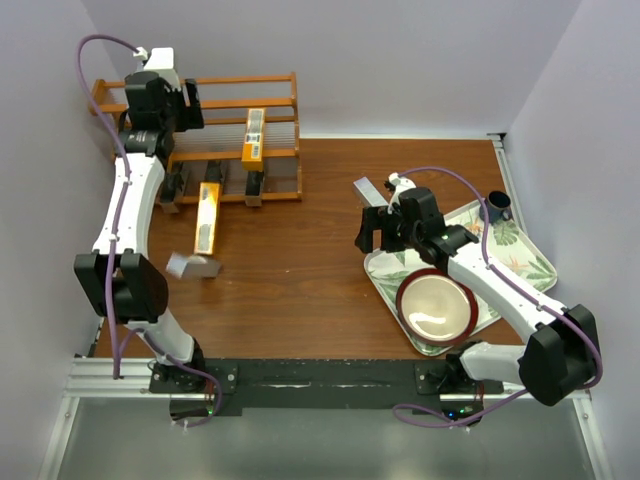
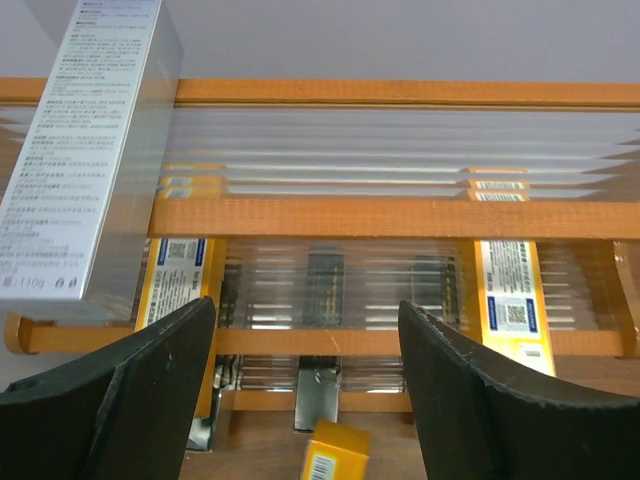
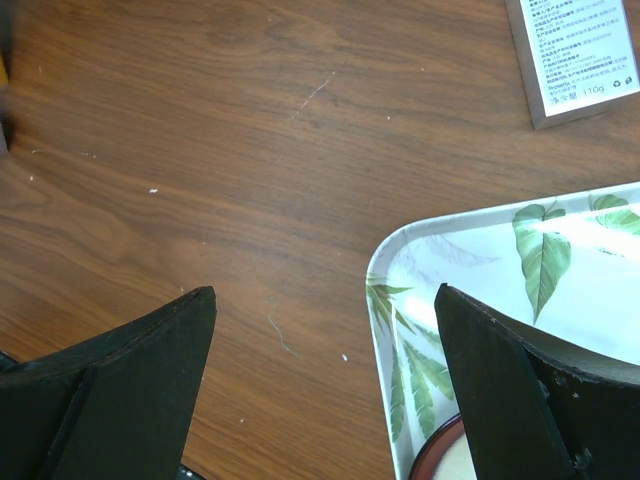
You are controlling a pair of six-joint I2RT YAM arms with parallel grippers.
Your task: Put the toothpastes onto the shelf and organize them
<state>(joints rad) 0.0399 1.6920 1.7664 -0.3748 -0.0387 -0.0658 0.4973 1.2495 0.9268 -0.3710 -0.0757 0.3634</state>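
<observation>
The orange-brown shelf (image 1: 280,100) stands at the back left and fills the left wrist view (image 2: 400,215). My left gripper (image 1: 192,105) hovers over it, open and empty (image 2: 305,305). A silver carton (image 2: 90,150) leans on the upper rail, left of the gripper. Two orange cartons (image 2: 510,300) (image 2: 175,280) lie on the middle tier, and one shows from above (image 1: 254,135). A dark carton (image 2: 322,290) lies lower down. Another orange carton (image 1: 207,218) leans against the shelf front. Silver cartons lie on the table (image 1: 193,265) (image 1: 368,192). My right gripper (image 1: 375,230) is open and empty (image 3: 322,292) beside the tray corner.
A leaf-patterned tray (image 1: 520,250) at the right holds a red bowl (image 1: 436,305) and a dark cup (image 1: 499,205). Its corner (image 3: 450,260) lies under my right gripper's right finger. The silver carton's end (image 3: 575,60) lies just beyond the tray. Purple walls close the back and sides.
</observation>
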